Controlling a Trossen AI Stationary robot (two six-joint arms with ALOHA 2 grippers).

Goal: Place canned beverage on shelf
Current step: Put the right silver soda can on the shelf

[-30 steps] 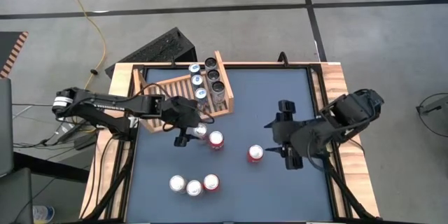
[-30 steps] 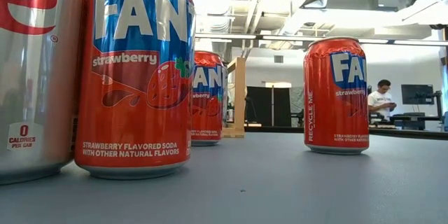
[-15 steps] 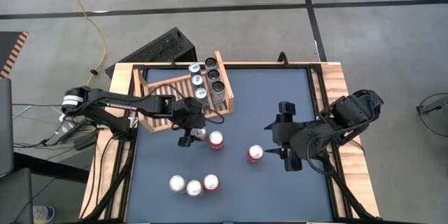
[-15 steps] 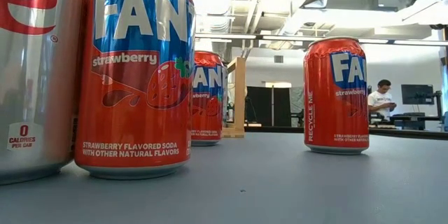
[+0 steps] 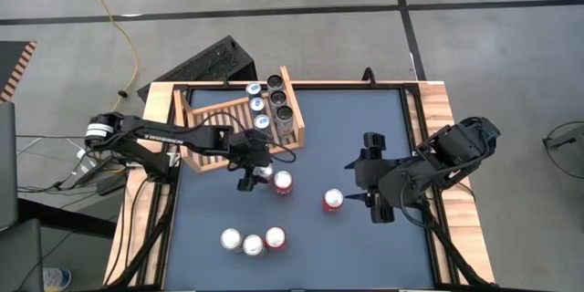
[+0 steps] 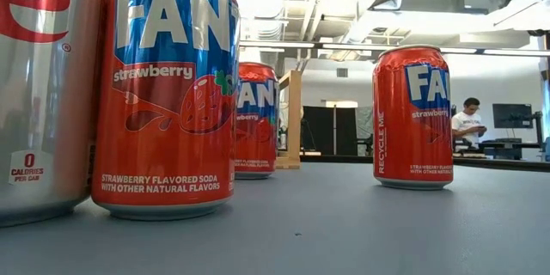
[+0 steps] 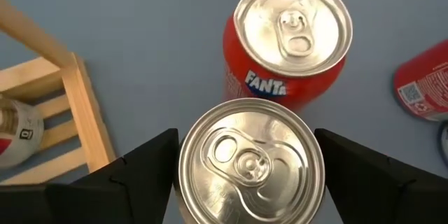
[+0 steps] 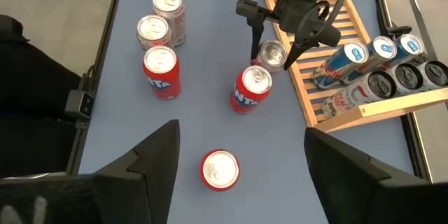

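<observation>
Fingers of left hand (image 7: pixel 245 164) straddle round silver can (image 7: pixel 246 159); right hand (image 8: pixel 238 157) apart.

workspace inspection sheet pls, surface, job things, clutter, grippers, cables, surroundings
surface: blue-grey table top, wood edging.
job's things: shelf at far left corner, six cans along its right side; silver can between the left gripper's fingers; red cans loose on the table.
clutter: black ridged box behind the shelf.
grippers: left gripper around the silver can, closing; right gripper open, empty.
cables: yellow cable on the floor.
surroundings: person at a far desk.
</observation>
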